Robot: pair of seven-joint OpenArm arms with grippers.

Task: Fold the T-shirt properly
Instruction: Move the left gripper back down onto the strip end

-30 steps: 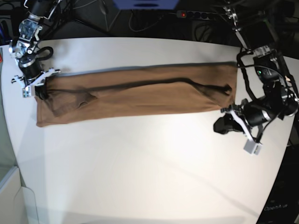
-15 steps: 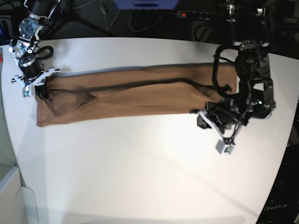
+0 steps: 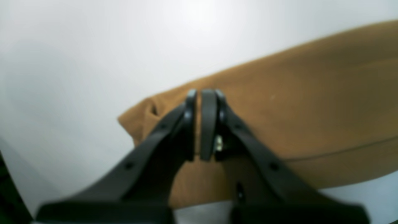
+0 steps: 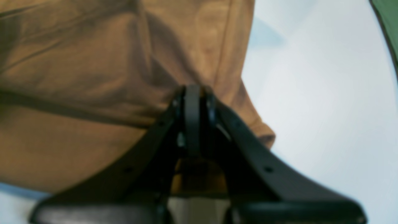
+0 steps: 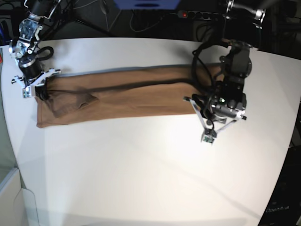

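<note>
T-shirt [image 5: 131,96] a long tan strip, left fingers [image 3: 209,118] closed, right fingers [image 4: 192,118] pinching its corner

The base view is looking down from high above the front of the white bench [image 5: 141,179], taking in the whole brown T-shirt [image 5: 131,94] and both arms from afar. The left wrist view is peering along its own pincer [image 3: 202,96] from very close, facing one end corner of the T-shirt [image 3: 295,118] and the bench [image 3: 93,46] beyond. The right wrist view is doing likewise over its pincer [image 4: 192,90] at the opposite end of the T-shirt [image 4: 77,77], so all three are sharing cloth and bench.
</note>
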